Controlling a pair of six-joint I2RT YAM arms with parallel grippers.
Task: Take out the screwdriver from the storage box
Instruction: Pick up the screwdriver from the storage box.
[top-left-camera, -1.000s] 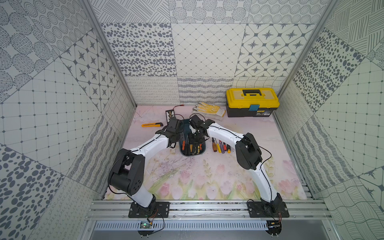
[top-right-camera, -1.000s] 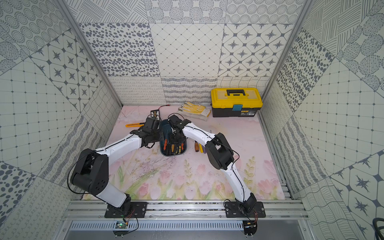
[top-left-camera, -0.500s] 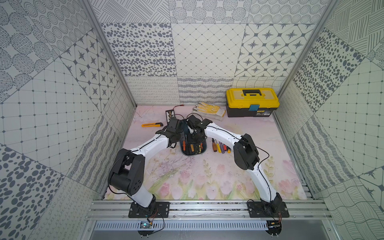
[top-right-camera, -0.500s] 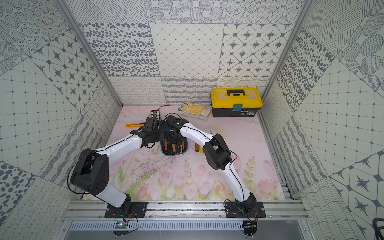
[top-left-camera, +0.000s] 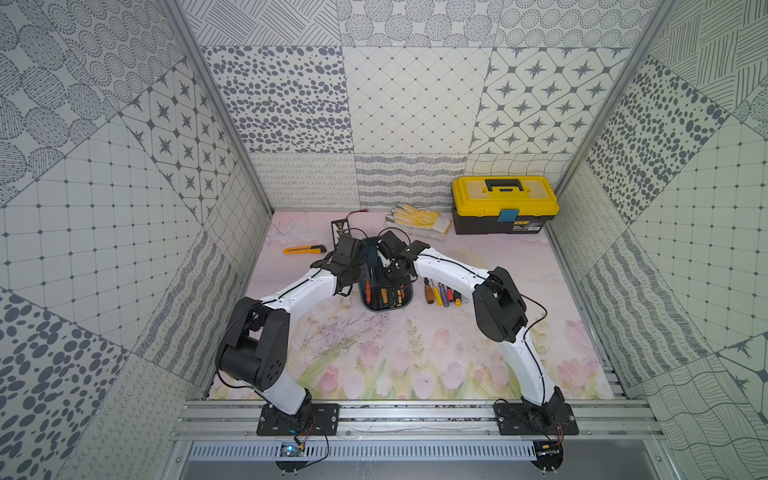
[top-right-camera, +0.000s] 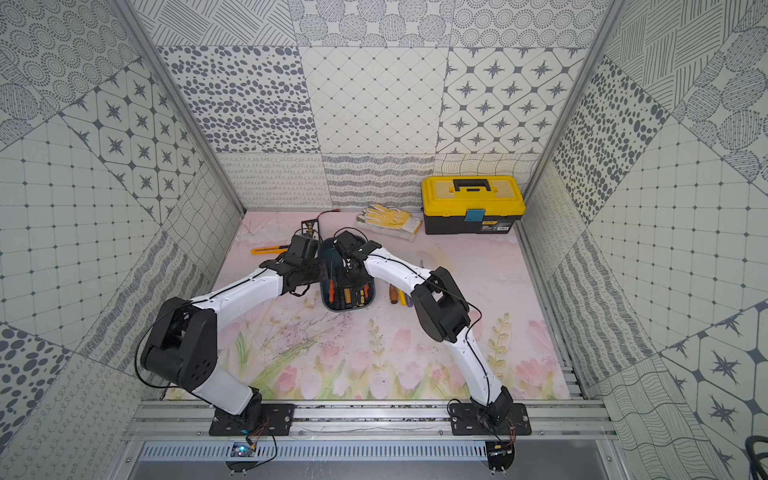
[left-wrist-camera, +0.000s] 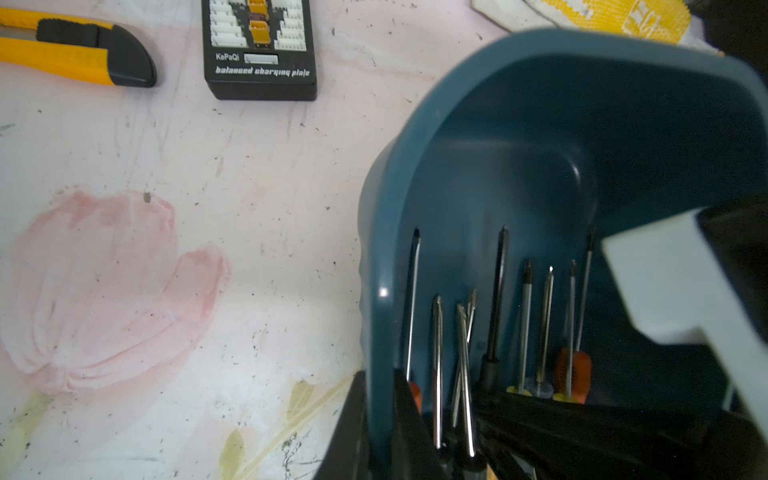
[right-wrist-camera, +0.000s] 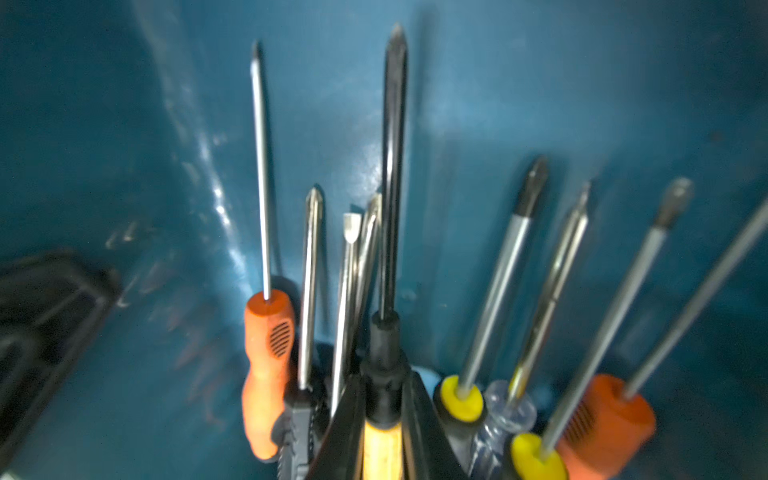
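Teal-blue plastic storage box at mid-table on floral mat, between both arms, long axis pointing away from the base rail. Lidless. Tool handles at near end, shafts toward far end.

Left gripper: closed on side wall of the box, one black finger outside the rim, one inside, wall pinched between.

Right gripper: positioned inside the box, jaws closed against both sides of one screwdriver, at the junction of black collar and yellow handle. Both fingers in contact with the handle.

Screwdriver details: long dark shaft, pointed tip, black collar, yellow grip. Location: inside the box, roughly mid-row, flanked by neighbours on both sides. Clearance from box floor: not discernible.

Other screwdrivers in the same row: orange-handled at both flanks, yellow-capped and clear-handled between.

Outside the box: loose screwdrivers in a row just beside it on the right-arm side; yellow utility knife and black charging plate on the left-arm side, apart from the box; work gloves and yellow-lidded toolbox along the back wall.
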